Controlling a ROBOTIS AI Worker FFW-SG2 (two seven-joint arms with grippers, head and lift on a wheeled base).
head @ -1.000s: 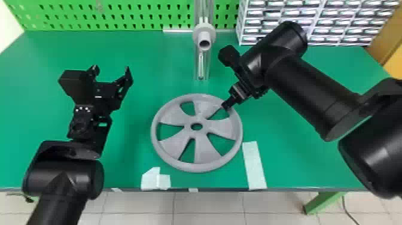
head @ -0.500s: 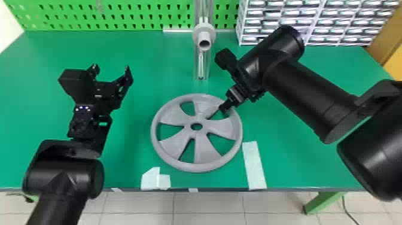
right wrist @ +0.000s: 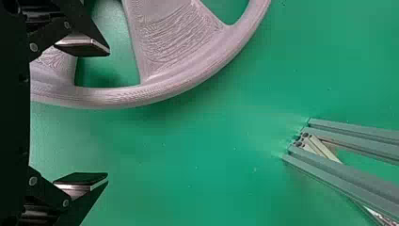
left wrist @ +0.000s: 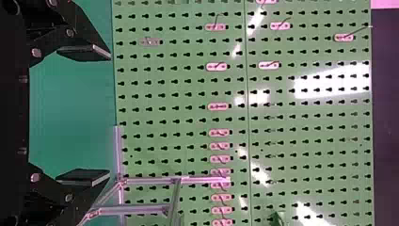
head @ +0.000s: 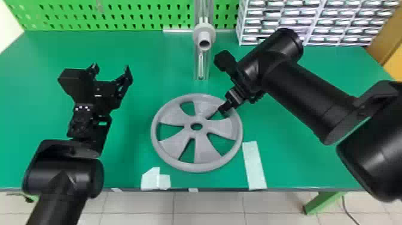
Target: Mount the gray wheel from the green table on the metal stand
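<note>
The gray wheel (head: 169, 143) lies flat on the green table (head: 134, 119). Over its far right part is my right gripper (head: 222, 111), pointing down. In the right wrist view that right gripper (right wrist: 108, 115) is open: one finger is over an opening of the wheel (right wrist: 183, 80), the other past the rim, above the table. Behind the wheel stands the metal stand (head: 196, 64) with a gray hub (head: 204, 34) facing forward; its metal bars (right wrist: 353, 169) also show in the right wrist view. My left gripper (head: 112, 68) is parked over the table's left side; its fingers (left wrist: 84, 176) are spread with nothing between them.
A green pegboard (head: 119, 15) runs along the back, and a rack of small drawers (head: 317, 21) stands at the back right. Pale tape pieces (head: 254, 166) are stuck near the table's front edge. The left wrist view faces the pegboard (left wrist: 188, 84).
The right gripper has shifted slightly left and toward the front edge, farther over the wheel's rim. Wheel, stand and left arm have kept their places.
</note>
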